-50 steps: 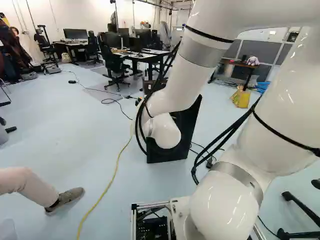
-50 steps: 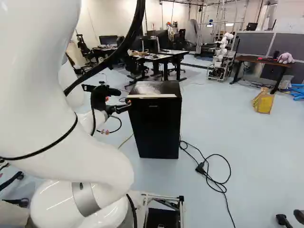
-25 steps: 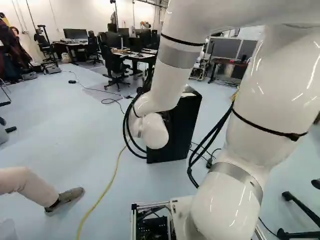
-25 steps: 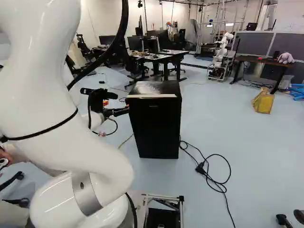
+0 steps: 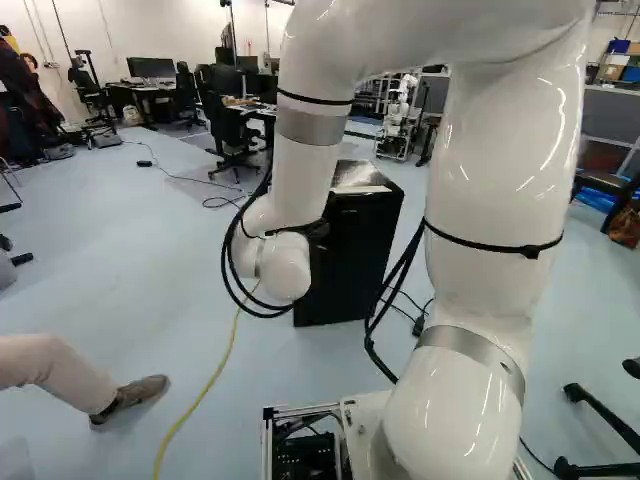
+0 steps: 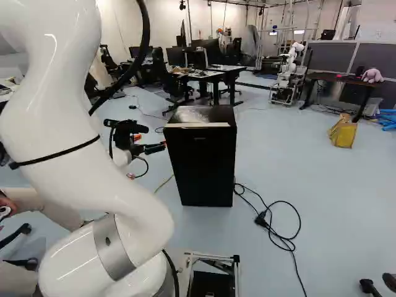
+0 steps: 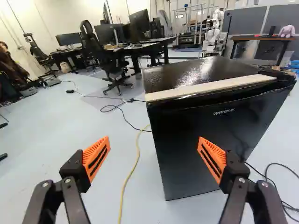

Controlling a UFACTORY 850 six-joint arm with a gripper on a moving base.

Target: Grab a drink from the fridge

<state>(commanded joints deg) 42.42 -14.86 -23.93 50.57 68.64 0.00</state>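
Observation:
In the right base view my gripper (image 6: 151, 142) stands beside the black fridge (image 6: 201, 164), near its upper front edge and a little apart from it. The wrist view shows the gripper (image 7: 154, 144) open, its orange pads wide apart with nothing between them. The fridge (image 7: 205, 144) stands ahead, its door shut and a pale strip (image 7: 210, 87) along the top front edge. One finger lines up with the door, the other with the floor beside it. Part of the fridge (image 5: 350, 255) shows behind my arm in the left base view. The drink is not visible.
A yellow cable (image 5: 215, 375) runs over the floor beside the fridge; a black cable with a plug (image 6: 263, 219) lies on its other side. A person's leg (image 5: 60, 375) reaches in at the left. Farther back are desks, chairs and another robot (image 6: 288, 71).
My arm has swung leftward in the left base view, uncovering more of the fridge. The gripper has drawn slightly away from the fridge and lowered a little. The base and fridge have stayed put.

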